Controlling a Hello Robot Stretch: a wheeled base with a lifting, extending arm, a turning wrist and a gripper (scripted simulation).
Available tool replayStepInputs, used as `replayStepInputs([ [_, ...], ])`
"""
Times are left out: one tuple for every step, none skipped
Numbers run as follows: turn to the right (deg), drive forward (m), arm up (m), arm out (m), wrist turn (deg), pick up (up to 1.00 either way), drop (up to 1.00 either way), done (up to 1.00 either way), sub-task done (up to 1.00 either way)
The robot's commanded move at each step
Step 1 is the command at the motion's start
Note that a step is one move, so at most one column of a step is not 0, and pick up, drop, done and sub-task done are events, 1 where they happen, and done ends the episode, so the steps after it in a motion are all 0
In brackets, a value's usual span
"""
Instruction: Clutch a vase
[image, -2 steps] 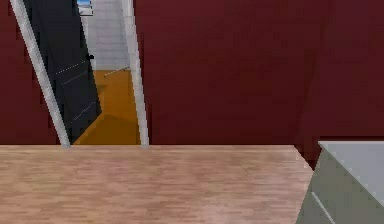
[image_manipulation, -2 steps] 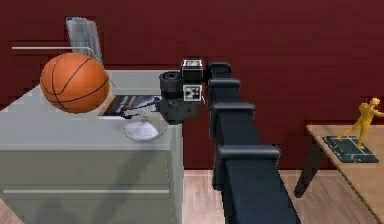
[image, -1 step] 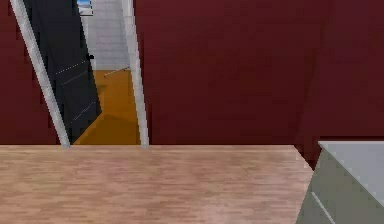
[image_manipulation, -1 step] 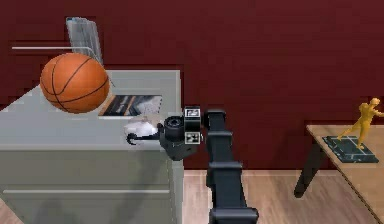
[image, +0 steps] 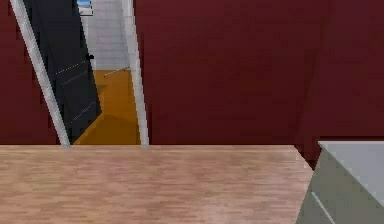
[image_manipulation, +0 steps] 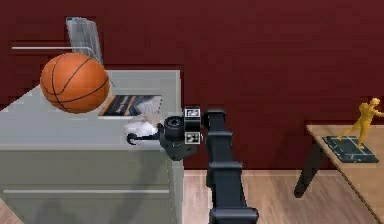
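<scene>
Vase (image_manipulation: 85, 38), pale grey and see-through, stands at the back of a grey cabinet (image_manipulation: 90, 165) top, behind a basketball (image_manipulation: 74, 82); its contents cannot be made out. The gripper (image_manipulation: 133, 136) is beside a white blob (image_manipulation: 145, 128) on that top. I cannot tell how its fingers stand or whether they hold anything.

The arm (image_manipulation: 226, 168) stood extended, gripper (image_manipulation: 135, 134) pointing toward the arm side view's left; whether it held anything was unclear.
</scene>
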Motion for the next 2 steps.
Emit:
replayStepInputs([
  [0.0, 0.0, 0.1, 0.0, 0.0, 0.0, 0.0, 0.0, 0.0],
  [0.0, 0.0, 0.0, 0.0, 0.0, 0.0, 0.0, 1.0, 0.0],
])
